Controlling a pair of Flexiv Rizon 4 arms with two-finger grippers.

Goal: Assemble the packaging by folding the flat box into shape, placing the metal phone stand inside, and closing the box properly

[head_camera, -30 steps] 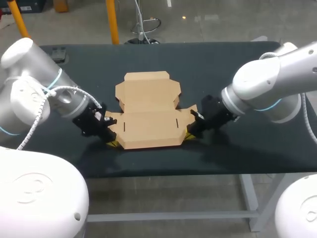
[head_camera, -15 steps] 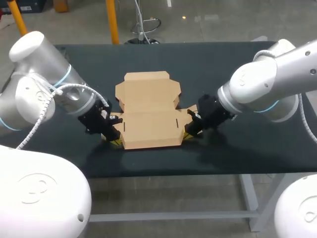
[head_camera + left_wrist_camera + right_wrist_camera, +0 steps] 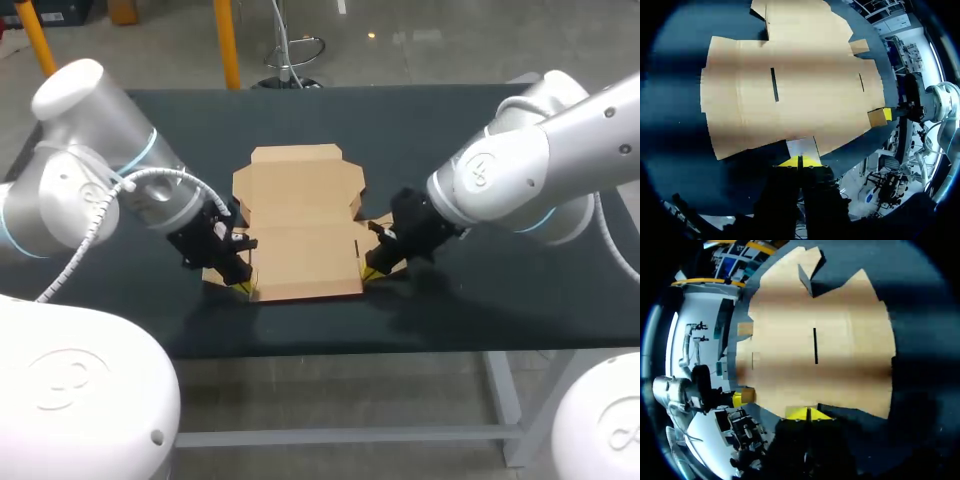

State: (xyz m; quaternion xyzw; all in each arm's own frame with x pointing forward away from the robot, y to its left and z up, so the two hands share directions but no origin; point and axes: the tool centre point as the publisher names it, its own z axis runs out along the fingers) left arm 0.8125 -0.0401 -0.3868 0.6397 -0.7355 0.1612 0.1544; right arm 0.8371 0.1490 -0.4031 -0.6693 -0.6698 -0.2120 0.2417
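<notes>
Both arms have pushed inward, tilting the side tabs up. The left gripper (image 3: 243,285) is pinched on a near-corner tab of the box (image 3: 300,225), which lies flat mid-table (image 3: 450,130). The right gripper (image 3: 368,272) pinches the opposite tab. Cardboard looks light, springy and easily creased; grip beside the fold lines.

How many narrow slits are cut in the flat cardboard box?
2. One slit is in the long panel of the box, ahead of the left gripper; the other slit is on the same panel, toward the right gripper. More may be hidden.
</notes>
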